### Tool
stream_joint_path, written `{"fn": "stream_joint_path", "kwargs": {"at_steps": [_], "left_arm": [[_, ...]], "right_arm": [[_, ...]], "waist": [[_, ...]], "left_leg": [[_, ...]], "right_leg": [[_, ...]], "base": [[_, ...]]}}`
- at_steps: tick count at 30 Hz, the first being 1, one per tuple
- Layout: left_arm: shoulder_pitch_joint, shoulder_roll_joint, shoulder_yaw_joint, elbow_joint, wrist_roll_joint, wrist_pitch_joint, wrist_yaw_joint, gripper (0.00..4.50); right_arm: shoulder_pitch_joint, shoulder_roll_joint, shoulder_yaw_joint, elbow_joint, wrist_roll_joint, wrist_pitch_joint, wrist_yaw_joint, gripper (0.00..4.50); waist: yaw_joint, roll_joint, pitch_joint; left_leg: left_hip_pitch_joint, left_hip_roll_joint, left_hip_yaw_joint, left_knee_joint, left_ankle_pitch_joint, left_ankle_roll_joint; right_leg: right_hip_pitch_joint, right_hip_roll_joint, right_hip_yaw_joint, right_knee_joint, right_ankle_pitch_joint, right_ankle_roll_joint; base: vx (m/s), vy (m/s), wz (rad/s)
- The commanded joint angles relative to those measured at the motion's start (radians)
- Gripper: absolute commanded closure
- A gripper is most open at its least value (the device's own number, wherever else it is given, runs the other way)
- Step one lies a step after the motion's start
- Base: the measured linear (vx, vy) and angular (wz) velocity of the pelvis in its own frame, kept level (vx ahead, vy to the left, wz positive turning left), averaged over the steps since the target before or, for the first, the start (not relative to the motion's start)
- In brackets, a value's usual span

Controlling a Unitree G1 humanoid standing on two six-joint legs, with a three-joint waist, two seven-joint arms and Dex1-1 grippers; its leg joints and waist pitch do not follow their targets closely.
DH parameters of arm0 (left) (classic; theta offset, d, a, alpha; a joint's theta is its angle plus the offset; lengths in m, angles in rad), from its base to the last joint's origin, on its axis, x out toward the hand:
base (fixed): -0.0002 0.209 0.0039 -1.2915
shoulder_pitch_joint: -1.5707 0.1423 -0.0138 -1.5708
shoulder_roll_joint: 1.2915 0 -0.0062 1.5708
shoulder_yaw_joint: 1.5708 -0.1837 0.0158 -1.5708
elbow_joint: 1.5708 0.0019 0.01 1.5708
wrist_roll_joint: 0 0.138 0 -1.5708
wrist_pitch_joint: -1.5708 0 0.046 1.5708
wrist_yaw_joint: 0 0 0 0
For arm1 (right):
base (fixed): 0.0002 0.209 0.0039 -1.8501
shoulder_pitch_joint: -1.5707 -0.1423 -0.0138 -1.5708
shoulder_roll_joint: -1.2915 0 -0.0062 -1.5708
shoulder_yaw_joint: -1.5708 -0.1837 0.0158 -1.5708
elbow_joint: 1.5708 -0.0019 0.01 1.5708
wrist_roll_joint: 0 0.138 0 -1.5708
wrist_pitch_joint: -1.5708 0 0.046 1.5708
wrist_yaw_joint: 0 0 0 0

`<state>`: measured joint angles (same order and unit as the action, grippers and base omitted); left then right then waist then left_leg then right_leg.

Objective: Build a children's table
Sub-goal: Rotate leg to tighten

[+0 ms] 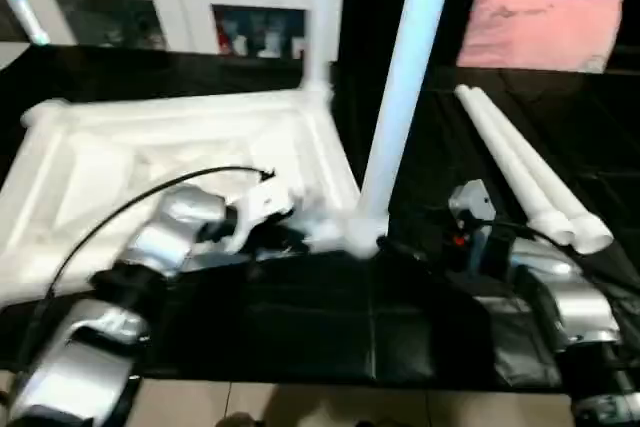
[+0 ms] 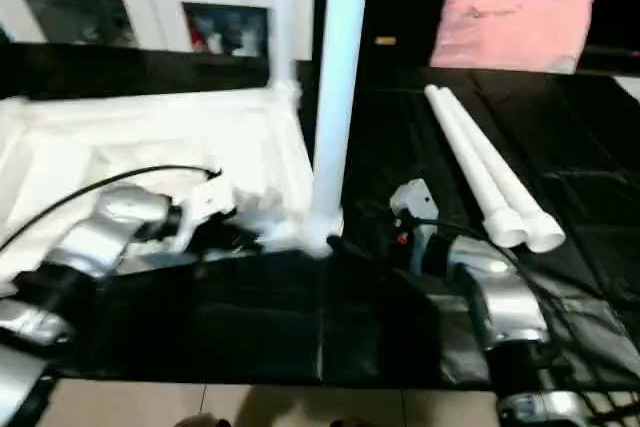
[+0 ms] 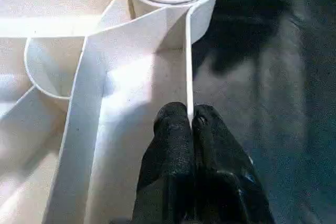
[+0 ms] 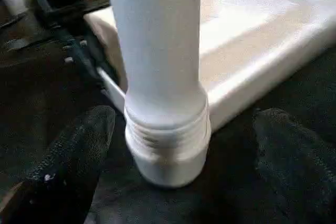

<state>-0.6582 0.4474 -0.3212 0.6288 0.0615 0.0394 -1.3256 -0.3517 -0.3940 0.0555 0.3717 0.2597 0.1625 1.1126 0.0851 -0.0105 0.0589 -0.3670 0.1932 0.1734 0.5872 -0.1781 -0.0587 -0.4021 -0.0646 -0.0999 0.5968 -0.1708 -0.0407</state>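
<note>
The white tabletop [image 1: 150, 157] lies underside up on the black mat, at the left. One leg [image 1: 405, 97] stands upright in its near right corner socket [image 4: 168, 166], with threads showing above the collar. A second leg [image 1: 320, 17] stands at the far right corner. Two more legs [image 1: 530, 182] lie side by side on the mat to the right. My left gripper [image 3: 190, 124] is shut on the tabletop's thin rim wall [image 3: 188, 66], close to the socket. My right gripper [image 4: 189, 124] is open, one finger [image 4: 79, 150] on each side of the upright leg's base, apart from it.
A white cabinet with glass doors [image 1: 180, 7] runs along the back. A pink pillow [image 1: 545, 27] lies at the back right. The black mat [image 1: 330, 327] ends near me at a strip of tiled floor [image 1: 330, 407].
</note>
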Motion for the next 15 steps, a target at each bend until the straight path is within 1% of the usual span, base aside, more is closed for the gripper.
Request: {"fn": "stream_joint_path", "kwargs": {"at_steps": [1, 2, 3, 5, 7, 8, 9, 10, 11, 14, 15], "left_arm": [[0.007, 0.037, -0.036, -0.030, 0.005, -0.053, -0.095, 4.50], [0.008, 0.047, -0.041, -0.033, 0.007, -0.061, -0.110, 4.50], [0.010, 0.056, -0.047, -0.038, 0.007, -0.069, -0.124, 4.50], [0.013, 0.069, -0.054, -0.051, 0.000, -0.072, -0.153, 4.50], [0.015, 0.074, -0.056, -0.057, -0.004, -0.070, -0.165, 4.50], [0.015, 0.075, -0.057, -0.062, -0.009, -0.072, -0.175, 4.50], [0.015, 0.075, -0.057, -0.062, -0.009, -0.072, -0.175, 4.50], [0.019, 0.077, -0.064, -0.079, -0.018, -0.076, -0.200, 4.50], [0.022, 0.077, -0.069, -0.088, -0.021, -0.078, -0.210, 4.50], [0.027, 0.075, -0.076, -0.103, -0.022, -0.081, -0.217, 4.50], [0.027, 0.074, -0.076, -0.104, -0.022, -0.081, -0.218, 4.50]], "right_arm": [[-0.031, -0.030, 0.047, 0.001, -0.017, -0.020, 0.086, 0.02], [-0.040, -0.033, 0.057, 0.008, -0.025, -0.028, 0.096, 0.02], [-0.048, -0.034, 0.068, 0.018, -0.040, -0.048, 0.102, 0.02], [-0.061, -0.036, 0.091, 0.033, -0.062, -0.075, 0.117, 0.02], [-0.065, -0.037, 0.099, 0.035, -0.063, -0.073, 0.131, 0.02], [-0.070, -0.034, 0.110, 0.036, -0.065, -0.084, 0.148, 0.02], [-0.070, -0.034, 0.110, 0.036, -0.065, -0.084, 0.148, 0.02], [-0.085, -0.024, 0.135, 0.047, -0.060, -0.091, 0.188, 0.02], [-0.093, -0.019, 0.146, 0.055, -0.058, -0.092, 0.202, 0.02], [-0.104, -0.010, 0.159, 0.071, -0.057, -0.095, 0.220, 0.02], [-0.106, -0.009, 0.161, 0.075, -0.058, -0.098, 0.223, 0.18]], "waist": [[0.007, -0.004, -0.070], [0.006, -0.008, -0.070], [0.008, -0.006, -0.070], [0.007, -0.007, -0.069], [0.010, -0.006, -0.071], [0.010, -0.009, -0.072], [0.010, -0.009, -0.072], [0.010, -0.011, -0.074], [0.009, -0.011, -0.073], [0.011, -0.009, -0.073], [0.012, -0.008, -0.072]], "left_leg": [[0.013, 0.048, -0.007, -0.060, -0.164, 0.075], [0.011, 0.048, -0.007, -0.061, -0.162, 0.072], [0.011, 0.048, -0.007, -0.061, -0.162, 0.068], [0.012, 0.047, -0.008, -0.062, -0.168, 0.054], [0.011, 0.048, -0.007, -0.062, -0.158, 0.055], [0.011, 0.048, -0.008, -0.061, -0.151, 0.056], [0.011, 0.048, -0.008, -0.061, -0.151, 0.056], [0.010, 0.048, -0.007, -0.060, -0.144, 0.060], [0.008, 0.047, -0.007, -0.060, -0.142, 0.062], [0.010, 0.049, -0.007, -0.059, -0.142, 0.064], [0.010, 0.049, -0.006, -0.059, -0.143, 0.064]], "right_leg": [[0.058, -0.090, 0.058, -0.070, -0.246, -0.182], [0.059, -0.090, 0.059, -0.070, -0.249, -0.177], [0.058, -0.091, 0.060, -0.069, -0.253, -0.175], [0.055, -0.092, 0.061, -0.068, -0.268, -0.173], [0.058, -0.091, 0.061, -0.067, -0.256, -0.171], [0.058, -0.090, 0.061, -0.063, -0.239, -0.175], [0.058, -0.090, 0.061, -0.063, -0.239, -0.175], [0.059, -0.091, 0.060, -0.061, -0.219, -0.183], [0.060, -0.090, 0.060, -0.060, -0.218, -0.185], [0.058, -0.092, 0.061, -0.060, -0.220, -0.189], [0.057, -0.090, 0.061, -0.061, -0.224, -0.189]], "base": [[0.000, 0.000, 0.00], [0.000, 0.000, 0.00], [0.000, 0.000, 0.00], [0.000, 0.000, 0.00], [0.000, 0.000, 0.00], [0.000, 0.000, 0.00], [0.000, 0.000, 0.00], [0.000, 0.000, 0.00], [0.000, 0.000, 0.00], [0.000, 0.000, 0.00], [0.000, 0.000, 0.00]]}}
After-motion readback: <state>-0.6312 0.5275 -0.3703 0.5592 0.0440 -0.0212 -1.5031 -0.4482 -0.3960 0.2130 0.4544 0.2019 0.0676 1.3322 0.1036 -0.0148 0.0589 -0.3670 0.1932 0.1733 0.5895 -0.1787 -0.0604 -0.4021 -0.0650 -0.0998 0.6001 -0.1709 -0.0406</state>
